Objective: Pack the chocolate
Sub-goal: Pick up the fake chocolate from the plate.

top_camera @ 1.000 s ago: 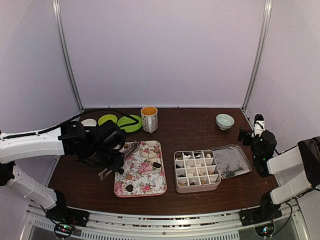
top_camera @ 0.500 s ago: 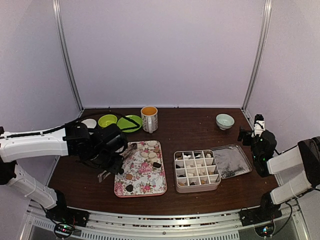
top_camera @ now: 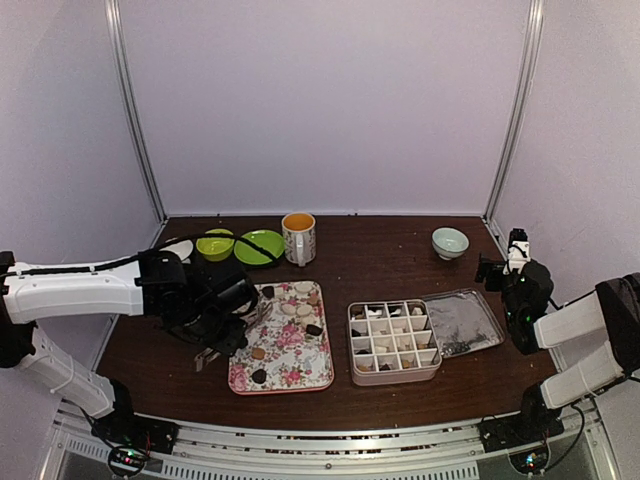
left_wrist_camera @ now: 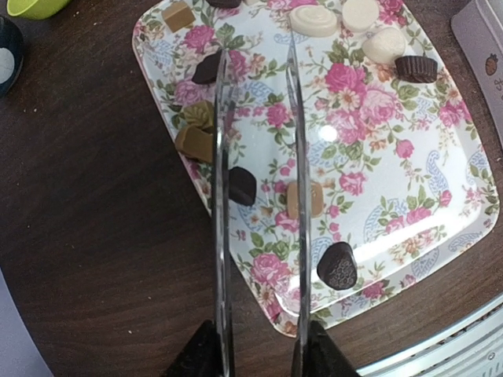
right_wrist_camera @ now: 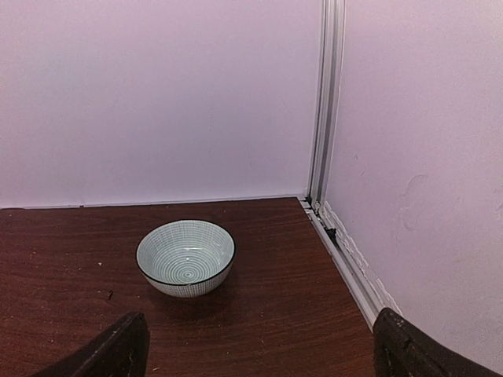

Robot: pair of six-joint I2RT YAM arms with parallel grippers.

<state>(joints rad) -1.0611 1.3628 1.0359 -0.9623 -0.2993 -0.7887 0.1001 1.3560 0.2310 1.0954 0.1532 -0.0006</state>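
Left tool (left_wrist_camera: 259,355), clamped on tongs (left_wrist_camera: 222,196), holds their parted blades over chocolate (left_wrist_camera: 336,265) on the floral tray (left_wrist_camera: 409,181). Picking looks underway; next the blades must close on one piece and carry it to the box (top_camera: 395,374). Right tool (right_wrist_camera: 263,349) gapes, idle.

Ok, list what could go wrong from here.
The tongs frame a dark chocolate and overlap a tan one, so closing may pinch both or flick one away. Tan pieces beside the tongs sit near the tray rim; a nudge could push them onto the table.
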